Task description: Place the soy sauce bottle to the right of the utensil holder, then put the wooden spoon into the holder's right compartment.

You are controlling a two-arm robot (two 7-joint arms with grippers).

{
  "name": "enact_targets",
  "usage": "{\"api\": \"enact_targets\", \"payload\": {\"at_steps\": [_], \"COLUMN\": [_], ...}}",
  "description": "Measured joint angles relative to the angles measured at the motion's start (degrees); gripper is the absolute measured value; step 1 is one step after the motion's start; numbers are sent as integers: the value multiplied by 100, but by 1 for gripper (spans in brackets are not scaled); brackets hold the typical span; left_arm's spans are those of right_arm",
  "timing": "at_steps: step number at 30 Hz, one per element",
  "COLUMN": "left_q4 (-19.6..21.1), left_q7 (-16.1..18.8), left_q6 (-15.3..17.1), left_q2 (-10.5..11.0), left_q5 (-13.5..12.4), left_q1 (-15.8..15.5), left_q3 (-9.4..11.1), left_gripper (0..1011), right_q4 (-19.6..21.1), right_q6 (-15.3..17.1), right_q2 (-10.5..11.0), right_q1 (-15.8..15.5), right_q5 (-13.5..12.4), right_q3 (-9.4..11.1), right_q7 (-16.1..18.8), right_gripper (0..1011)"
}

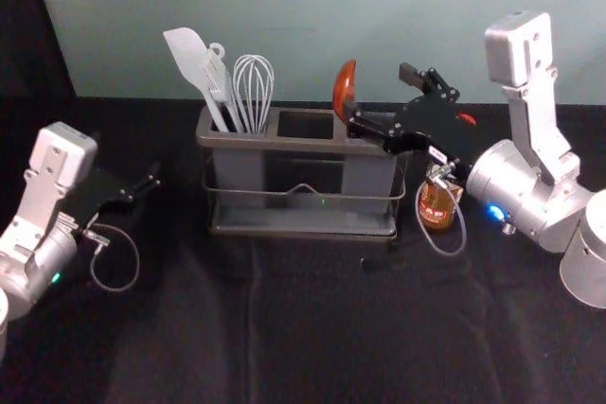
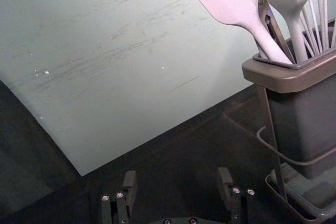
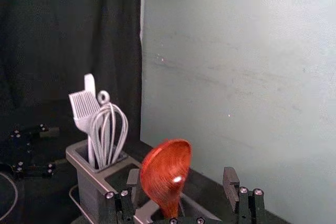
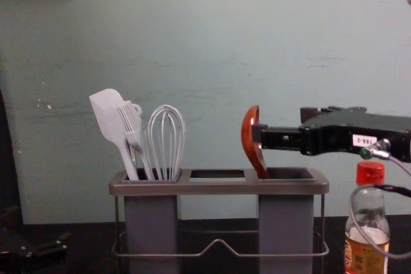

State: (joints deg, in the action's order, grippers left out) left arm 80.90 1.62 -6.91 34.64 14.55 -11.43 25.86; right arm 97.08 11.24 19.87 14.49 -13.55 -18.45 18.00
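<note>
In the head view, my right gripper (image 1: 382,99) is above the right end of the utensil holder (image 1: 301,144), its fingers spread. Its fingertips (image 3: 181,177) stand apart in the right wrist view, one beside the red-brown wooden spoon (image 3: 167,174). The chest view has the spoon (image 4: 250,136) upright, bowl up, its lower end inside the holder's right compartment (image 4: 286,216). Right of the holder stands the soy sauce bottle (image 4: 367,248), red-capped, under the right arm. My left gripper (image 1: 144,186) is parked at the left; in the left wrist view it (image 2: 177,177) is open and holds nothing.
A white spatula (image 4: 112,123), a brush (image 4: 131,123) and a whisk (image 4: 167,136) stand in the holder's left compartment. Behind the table rises a pale wall (image 1: 341,16). A cable (image 1: 461,234) loops from the right arm in front of the bottle.
</note>
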Motion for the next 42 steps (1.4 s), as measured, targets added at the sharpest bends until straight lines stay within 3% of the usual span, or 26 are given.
{"api": "enact_targets", "payload": {"at_steps": [7, 13, 28, 42], "left_q4": [0, 0, 0, 0], "left_q7": [0, 0, 0, 0], "left_q6": [0, 0, 0, 0], "left_q2": [0, 0, 0, 0], "left_q5": [0, 0, 0, 0], "left_q1": [0, 0, 0, 0], "left_q3": [0, 0, 0, 0], "left_gripper": [1005, 1005, 1005, 1005], "right_q4": [253, 646, 1543, 1915], "right_q6": [-33, 122, 201, -2], "right_q2": [7, 58, 338, 644], "right_q1": [-105, -321, -1131, -1800], "right_q5": [99, 121, -5, -81], "right_q3": [21, 151, 621, 931], "right_q7": [-113, -221, -264, -185], "right_gripper": [1002, 1002, 1003, 1003]}}
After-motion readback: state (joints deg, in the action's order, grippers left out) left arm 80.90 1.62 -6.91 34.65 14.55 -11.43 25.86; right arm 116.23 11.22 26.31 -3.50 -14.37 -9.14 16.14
